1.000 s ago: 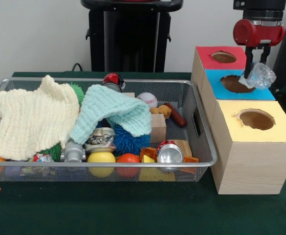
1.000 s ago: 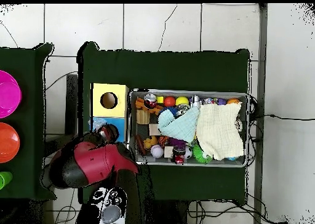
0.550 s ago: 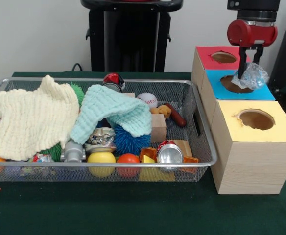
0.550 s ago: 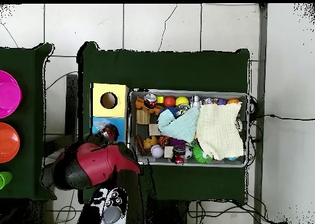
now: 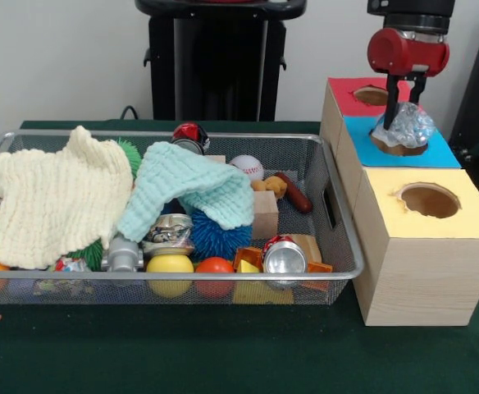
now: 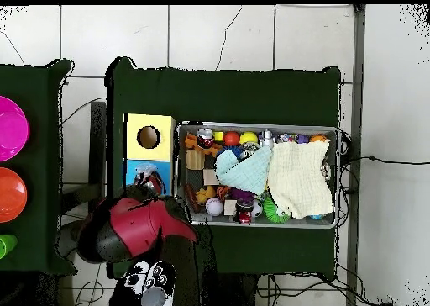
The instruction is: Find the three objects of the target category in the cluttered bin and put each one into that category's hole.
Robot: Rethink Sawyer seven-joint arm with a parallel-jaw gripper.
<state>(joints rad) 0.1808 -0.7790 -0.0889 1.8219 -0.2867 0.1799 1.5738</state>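
Note:
My gripper (image 5: 401, 113) hangs over the round hole of the blue-topped box (image 5: 436, 153) and is shut on a crumpled clear plastic piece (image 5: 406, 128). The plastic rests at the hole's mouth. Beyond it stands the red-topped box (image 5: 350, 97), and in front the yellow-topped box (image 5: 469, 222), each with its own hole. The wire bin (image 5: 340, 238) to the left holds crushed cans (image 5: 284, 256) (image 5: 169, 230), balls and blocks. In the overhead view the gripper's fingers show over the blue box (image 6: 134, 173).
A cream cloth (image 5: 55, 197) and a mint cloth (image 5: 189, 185) lie over much of the bin's contents. A blue spiky ball (image 5: 216, 238), a yellow ball (image 5: 170, 264), an orange ball (image 5: 215, 266) and a baseball (image 5: 247, 167) show around them. Pink and orange bowls (image 6: 10, 128) sit on a side table.
The gripper has carried the plastic piece leftward from the blue box's right side to directly over its hole.

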